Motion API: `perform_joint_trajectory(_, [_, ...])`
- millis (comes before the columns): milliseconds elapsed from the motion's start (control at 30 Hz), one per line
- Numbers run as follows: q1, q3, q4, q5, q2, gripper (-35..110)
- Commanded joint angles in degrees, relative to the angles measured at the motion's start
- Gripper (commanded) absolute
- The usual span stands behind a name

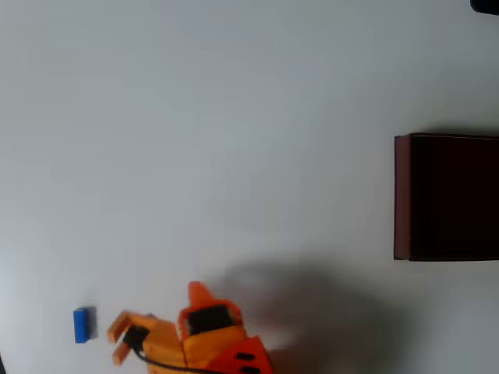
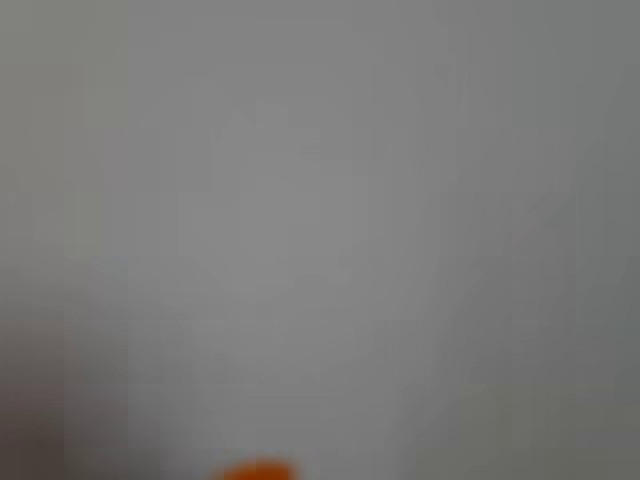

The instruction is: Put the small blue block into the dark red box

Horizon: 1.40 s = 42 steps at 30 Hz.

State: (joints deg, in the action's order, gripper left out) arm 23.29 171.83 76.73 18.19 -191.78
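The small blue block [image 1: 82, 325] lies flat on the white table near the lower left corner of the overhead view. My orange gripper [image 1: 115, 343] sits just to its right, fingertips pointing left toward it and a small gap away. The jaws stand apart with nothing between them, so it is open. The dark red box [image 1: 401, 195] stands at the far right edge, far from both, its interior very dark. The wrist view is a blur of pale grey table with a sliver of an orange fingertip [image 2: 255, 470] at the bottom edge.
The white table [image 1: 218, 140] spreads between the arm and the box. A dark object [image 1: 487, 5] pokes in at the top right corner. The arm's shadow falls on the table to the right of the arm.
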Motion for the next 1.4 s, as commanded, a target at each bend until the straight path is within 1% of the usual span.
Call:
perform_joint_trajectory(0, [-0.4,-1.3,2.1,18.6,-0.7,0])
perform_joint_trajectory(100, [-1.7,-5.9,7.8,32.1,-0.7,0])
perform_joint_trajectory(200, [0.7,-13.0,13.9,45.9,1.2,4])
perform_joint_trajectory(300, [5.9,-20.4,14.4,58.9,10.0,7])
perform_joint_trajectory(467, [20.3,-34.7,17.1,86.6,33.5,10])
perform_joint_trajectory(567, [30.0,-39.6,17.2,103.4,41.9,16])
perform_joint_trajectory(667, [37.4,-44.7,17.1,116.2,50.7,20])
perform_joint_trajectory(833, [42.3,-54.1,14.9,125.3,66.9,24])
perform_joint_trajectory(1000, [44.7,-56.8,6.8,131.5,77.9,26])
perform_joint_trajectory(1167, [47.1,-57.7,1.8,139.2,84.1,26])
perform_joint_trajectory(1267, [46.3,-58.3,0.8,138.7,86.5,26])
perform_joint_trajectory(1367, [47.2,-58.5,0.5,141.9,87.9,26])
